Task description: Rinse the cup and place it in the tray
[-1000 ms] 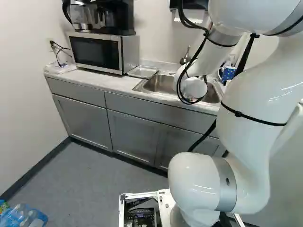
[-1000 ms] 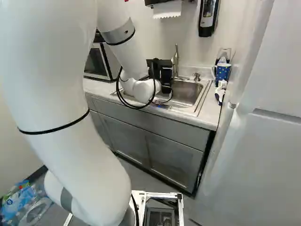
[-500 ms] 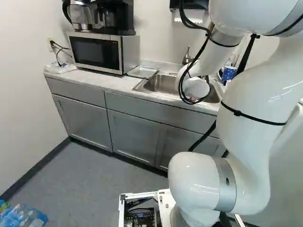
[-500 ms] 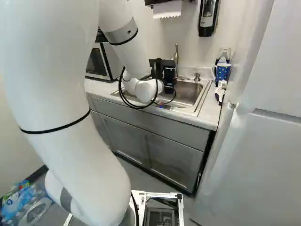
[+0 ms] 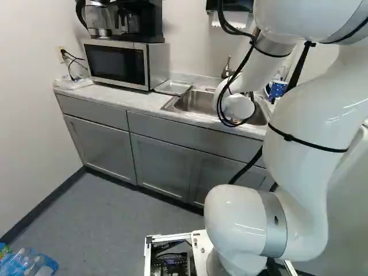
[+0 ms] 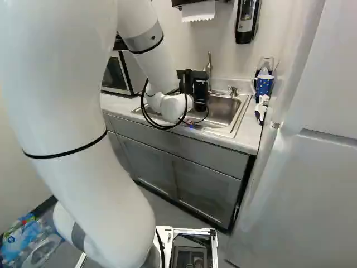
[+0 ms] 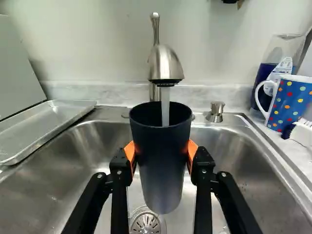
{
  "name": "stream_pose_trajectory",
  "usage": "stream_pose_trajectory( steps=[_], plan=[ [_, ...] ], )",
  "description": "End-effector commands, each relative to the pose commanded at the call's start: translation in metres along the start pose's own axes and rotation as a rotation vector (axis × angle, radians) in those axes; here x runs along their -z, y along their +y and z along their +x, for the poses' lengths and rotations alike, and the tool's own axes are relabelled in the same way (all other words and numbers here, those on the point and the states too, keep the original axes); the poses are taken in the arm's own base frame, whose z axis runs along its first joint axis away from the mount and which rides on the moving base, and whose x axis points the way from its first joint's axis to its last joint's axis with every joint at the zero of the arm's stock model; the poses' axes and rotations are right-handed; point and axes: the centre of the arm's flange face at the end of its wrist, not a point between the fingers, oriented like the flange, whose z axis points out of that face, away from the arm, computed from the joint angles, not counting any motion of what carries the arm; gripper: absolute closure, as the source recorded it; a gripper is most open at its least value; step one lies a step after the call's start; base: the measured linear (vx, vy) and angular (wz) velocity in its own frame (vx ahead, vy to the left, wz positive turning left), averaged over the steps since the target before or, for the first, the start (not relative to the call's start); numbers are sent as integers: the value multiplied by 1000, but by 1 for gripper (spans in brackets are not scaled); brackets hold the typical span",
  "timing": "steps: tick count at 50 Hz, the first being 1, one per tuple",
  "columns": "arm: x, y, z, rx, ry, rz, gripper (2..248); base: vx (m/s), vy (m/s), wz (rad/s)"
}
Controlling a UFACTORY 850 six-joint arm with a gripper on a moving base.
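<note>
- While a stream of water falls into its open mouth, the black cup (image 7: 162,165) is held upright, or nearly so, in the hand (image 6: 197,92).
- In the wrist view the hand (image 7: 161,151) is parted to the width of the cup, its 2 fingers closed on the sides, each orange pad (image 7: 192,147) touching.
- The cup is over the metal sink (image 7: 243,161), with the drain (image 7: 146,223) below; I cannot tell how high it is above the basin's bottom.
- Its mouth is under the spout of the faucet (image 7: 165,63), where the water comes out.
- On the table (image 5: 123,100), beside the sink, lies the metal tray (image 7: 48,119), between the sink and the microwave (image 5: 118,62).
- A small pump (image 7: 215,112) stands on the sink's rim near the faucet.
- On the sink's other side stands the blue mug (image 7: 291,103) with coloured dots, its handle towards the sink; a clear container (image 7: 285,48) is behind it and a brush (image 7: 303,132) just beside it.
- A coffee maker (image 5: 140,22) stands on the microwave.
- On the wall hang a paper towel dispenser (image 6: 198,11) and a black dispenser (image 6: 246,21).
</note>
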Motion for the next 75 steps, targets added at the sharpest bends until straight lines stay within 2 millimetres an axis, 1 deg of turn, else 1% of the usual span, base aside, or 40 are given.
stream_pose_trajectory(
  steps=[75],
  plan=[
    [0, 0, 0, 0, 0, 0, 128, 0, 0, 0]
  ],
)
